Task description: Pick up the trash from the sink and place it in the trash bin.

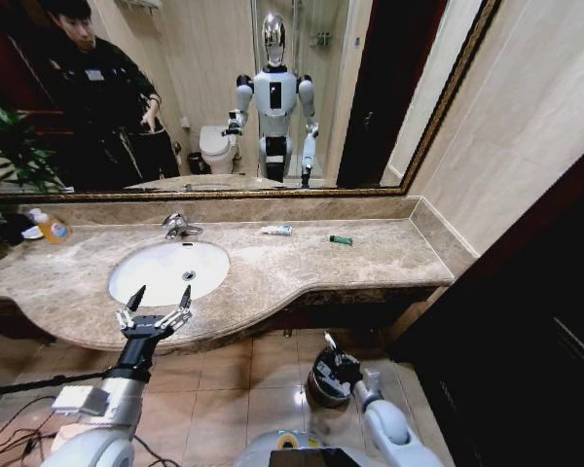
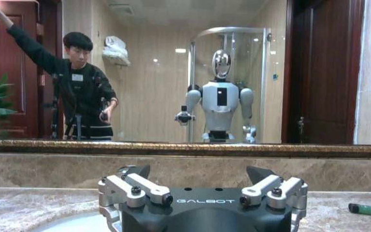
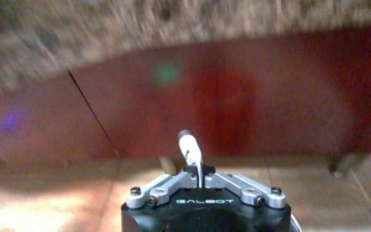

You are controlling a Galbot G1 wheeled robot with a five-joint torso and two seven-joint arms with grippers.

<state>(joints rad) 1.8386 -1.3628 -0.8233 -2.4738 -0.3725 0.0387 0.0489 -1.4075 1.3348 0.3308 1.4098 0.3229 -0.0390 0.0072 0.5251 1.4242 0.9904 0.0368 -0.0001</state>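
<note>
The white oval sink [image 1: 165,272] is sunk in the marble counter, under a chrome tap [image 1: 180,227]. My left gripper [image 1: 159,300] hovers open at the basin's front rim; in the left wrist view its fingers [image 2: 135,172] are spread wide. A white-and-blue tube [image 1: 276,231] and a small green piece [image 1: 341,239] of trash lie on the counter right of the basin; the green piece [image 2: 368,209] also lies ahead of the left gripper. Low at the right, my right gripper [image 1: 337,362] is shut on a small white tube [image 3: 189,145], just above the dark round trash bin [image 1: 318,389] on the floor.
An orange-liquid bottle [image 1: 52,229] stands at the counter's far left beside a plant [image 1: 10,156]. A large mirror [image 1: 273,88] runs behind the counter. A dark wooden door [image 1: 526,321] closes off the right side. Tiled floor [image 1: 243,389] lies under the counter's curved edge.
</note>
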